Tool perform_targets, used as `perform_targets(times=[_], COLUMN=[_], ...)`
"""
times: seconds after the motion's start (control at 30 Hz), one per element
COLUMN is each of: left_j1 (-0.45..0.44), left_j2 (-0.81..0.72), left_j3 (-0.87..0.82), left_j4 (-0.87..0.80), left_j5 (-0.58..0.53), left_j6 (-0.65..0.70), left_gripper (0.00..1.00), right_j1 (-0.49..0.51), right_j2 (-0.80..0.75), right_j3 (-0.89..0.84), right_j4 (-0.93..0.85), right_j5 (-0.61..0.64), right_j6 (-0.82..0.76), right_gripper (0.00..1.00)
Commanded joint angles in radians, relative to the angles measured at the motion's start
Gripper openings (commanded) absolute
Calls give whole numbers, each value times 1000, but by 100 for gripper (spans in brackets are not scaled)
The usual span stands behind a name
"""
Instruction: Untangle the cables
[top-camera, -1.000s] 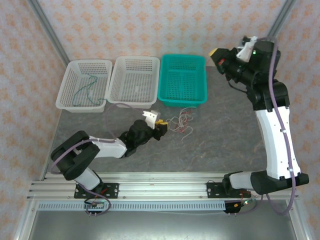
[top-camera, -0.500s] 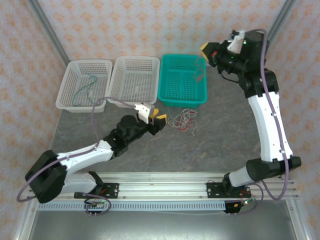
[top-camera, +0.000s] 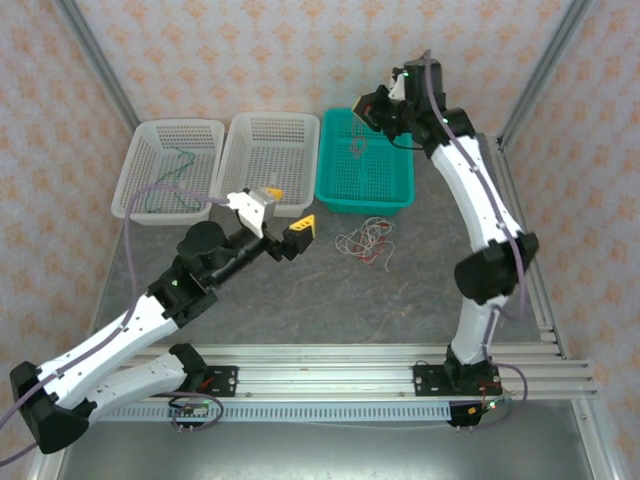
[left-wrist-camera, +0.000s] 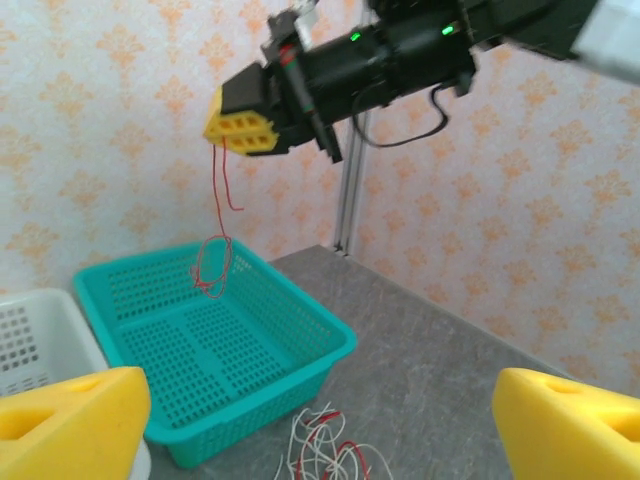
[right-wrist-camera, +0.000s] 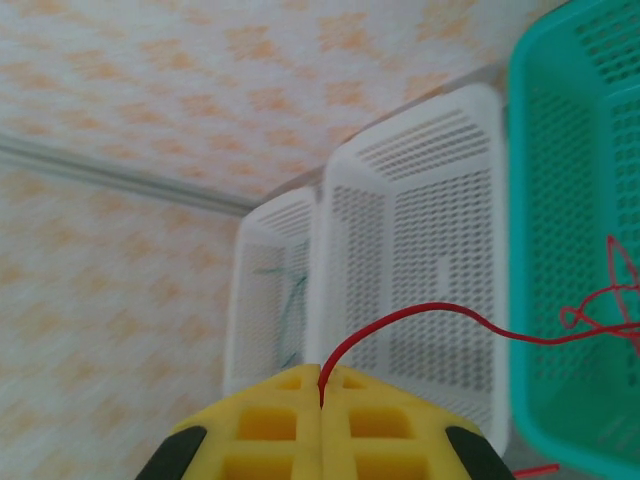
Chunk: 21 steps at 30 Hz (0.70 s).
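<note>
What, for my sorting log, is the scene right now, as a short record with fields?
right gripper: shut on the red cable, which dangles over the teal basket
left gripper: open, holding nothing
green cable: lying in the left white basket
tangle: thin red and white cables on the table, just in front of the teal basket

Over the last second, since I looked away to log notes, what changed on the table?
The right gripper, shut on a red wire, swung left to hang over the teal basket. The left gripper drew back from the wire pile and opened. The white baskets and the green wire stayed put; the pile shifted a little.
</note>
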Motion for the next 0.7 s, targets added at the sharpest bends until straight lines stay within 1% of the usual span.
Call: perform_targets(times=[0.0,0.07,0.1,0.17,0.2,0.23,0.27,0.3,0.33,0.37,0.43,0.5,0.57,0.63,0.67], left_j1=[7,7,6,6,6,7,6,6,7,6,6,7,6,6,6], left_j2=[-47,-70,-80,-87,-80,-64,-41,-12,18,42,89,127,171,225,251], left_j3=[-17,-38,-50,-64,-62,-56,-47,-36,-29,-26,-29,-38,-34,-12,2], left_j4=[-107,-118,-118,-131,-156,-193,-229,-265,-282,-281,-241,-181,-141,-135,-139], left_j5=[-73,-102,-117,-163,-203,-266,-323,-352,-340,-300,-214,-171,-149,-135,-126], left_j6=[-26,-48,-60,-78,-88,-113,-139,-161,-167,-167,-190,-232,-270,-297,-310], left_gripper=[92,96,98,99,100,100,100,100,100,100,100,100,100,100,100], right_j1=[-2,-2,-2,-1,12,19,20,20,23,26,29,30,32,34,33], right_j2=[118,178,206,265,287,298,297,284,257,226,141,50,-80,-237,-323], right_j3=[96,105,102,108,134,138,132,117,89,53,-41,-140,-293,-497,-608], right_j4=[-106,-114,-115,-135,-177,-201,-217,-229,-224,-211,-167,-132,-61,39,93], right_j5=[161,192,191,154,179,190,199,212,228,247,274,286,318,379,424], right_j6=[-114,-143,-153,-175,-213,-234,-230,-223,-221,-221,-211,-197,-176,-143,-121], right_gripper=[0,0,3,21,30,35,36,38,40,43,47,47,48,49,52])
